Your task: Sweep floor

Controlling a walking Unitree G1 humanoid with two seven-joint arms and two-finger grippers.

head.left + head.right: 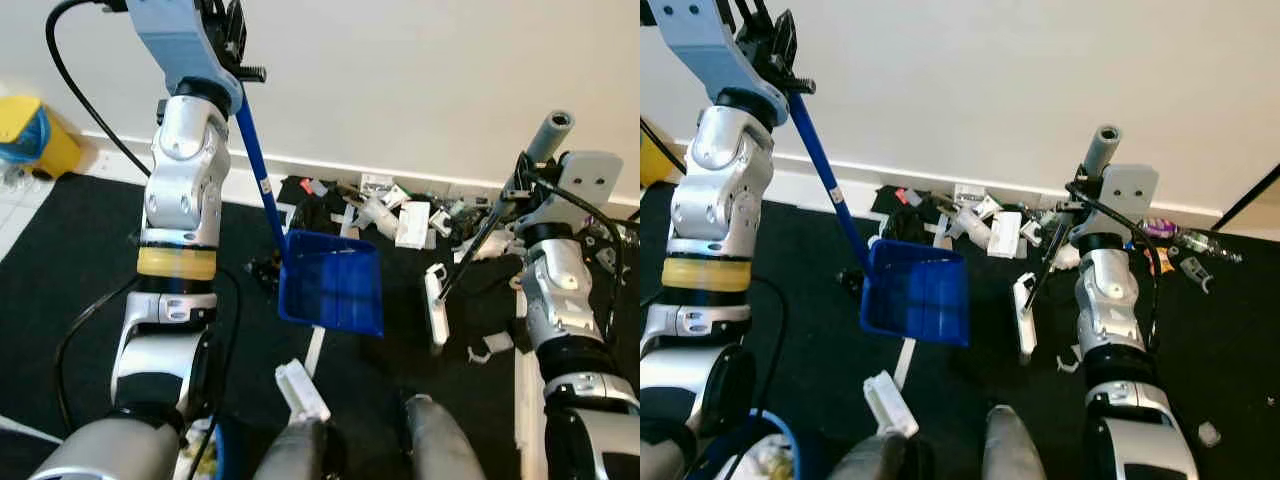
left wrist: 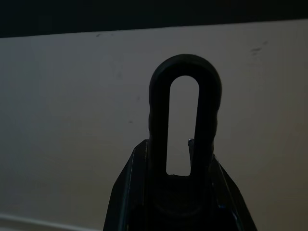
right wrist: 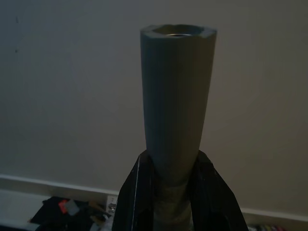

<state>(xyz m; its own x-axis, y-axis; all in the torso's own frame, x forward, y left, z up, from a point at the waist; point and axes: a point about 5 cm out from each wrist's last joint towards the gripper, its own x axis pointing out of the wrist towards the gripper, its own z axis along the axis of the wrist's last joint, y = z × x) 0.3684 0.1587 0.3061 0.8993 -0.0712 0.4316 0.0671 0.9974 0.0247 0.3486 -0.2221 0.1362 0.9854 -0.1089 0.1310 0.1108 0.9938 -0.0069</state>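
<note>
Left claw [image 2: 185, 192]: closed on the looped end of the dustpan handle [image 1: 258, 165], held high by the wall. Handle runs down and toward the robot's right to the blue dustpan [image 1: 332, 281], which looks to be hanging just above the black floor mat [image 1: 80, 270], mouth apparently tilted down toward the robot, not toward the mess; can't confirm contact.

Right claw [image 3: 178, 197]: closed on the grey broom grip [image 1: 1101, 150], upper end near the wall. Broom shaft [image 1: 478, 245] slants down and toward the robot's left to the white broom head [image 1: 435, 305], which sits on the mat between the dustpan and the right arm.

Debris pile [image 1: 385, 210] lies along the skirting board, beyond both tools. More scraps sit right of the right arm [image 1: 1185, 245], and a white piece [image 1: 302, 390] lies near the robot's feet.

Step, as I read it: gather the pile into the pan. To do it well:
- drop the pan lip flat on the mat, mouth facing the pile
- reach the head behind the pile at the wall, pull short strokes toward the pan
- keep the shaft steep enough for the head to stay flat.
</note>
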